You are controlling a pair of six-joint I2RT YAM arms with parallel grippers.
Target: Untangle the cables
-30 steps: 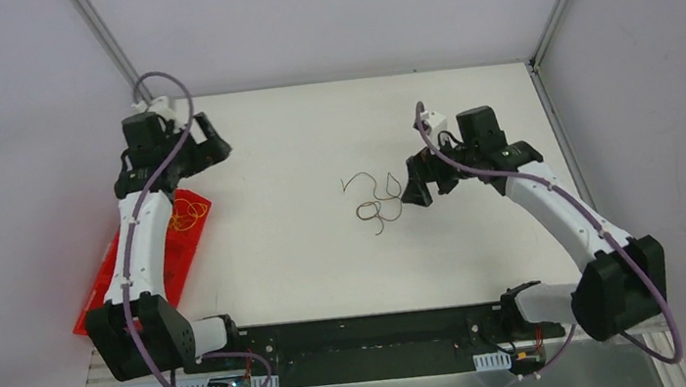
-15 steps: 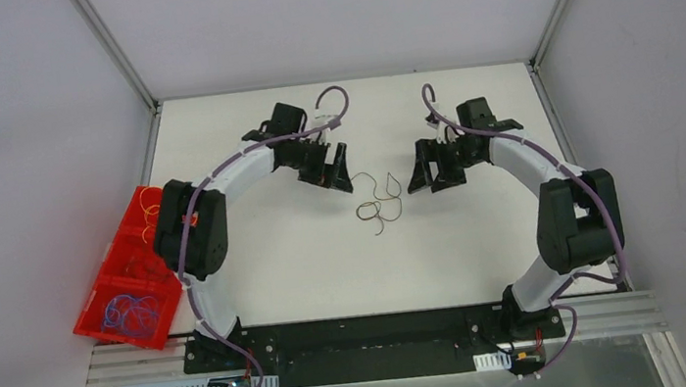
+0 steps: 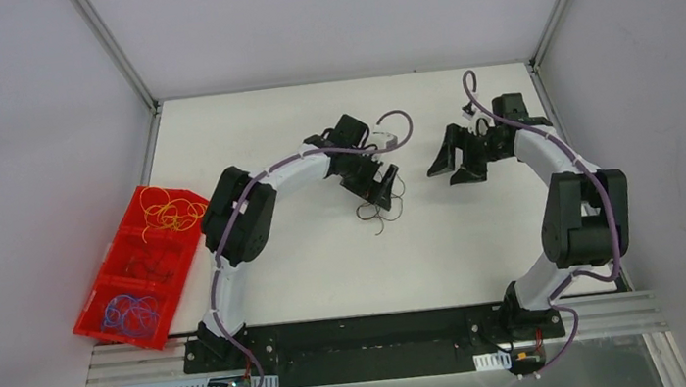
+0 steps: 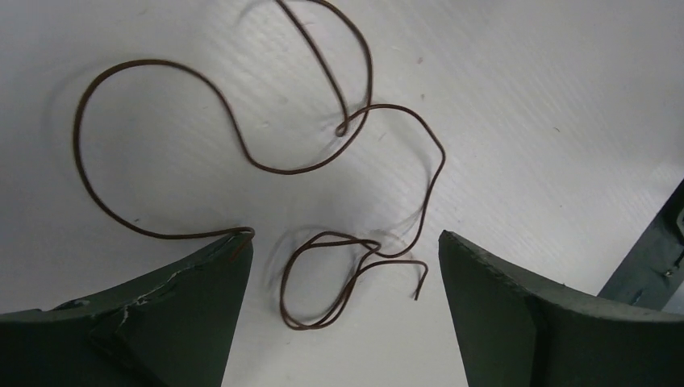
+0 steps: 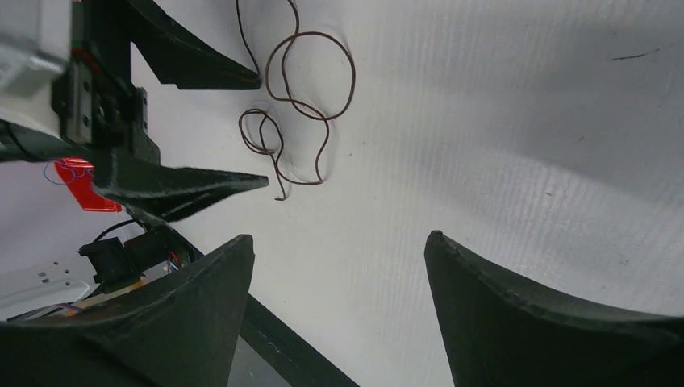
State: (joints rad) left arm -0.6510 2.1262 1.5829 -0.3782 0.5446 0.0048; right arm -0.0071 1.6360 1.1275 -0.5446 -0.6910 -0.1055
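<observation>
One thin dark brown-black cable lies in loose curls on the white table. My left gripper hovers right over it, open and empty. In the left wrist view the cable's small double loop lies between the spread fingers, gripper, and one cable end lies against the left fingertip. My right gripper is open and empty, off to the right of the cable. In the right wrist view, gripper, the cable lies farther off, with the left gripper's fingers around it.
A red divided bin sits at the table's left edge. It holds yellow-orange strands in the far section, dark strands in the middle, and blue strands in the near section. The black base rail runs along the near edge.
My left arm swung from over the red bin across to the dark cable, uncovering the bin. My right gripper drew back to the right and farther from the cable.
</observation>
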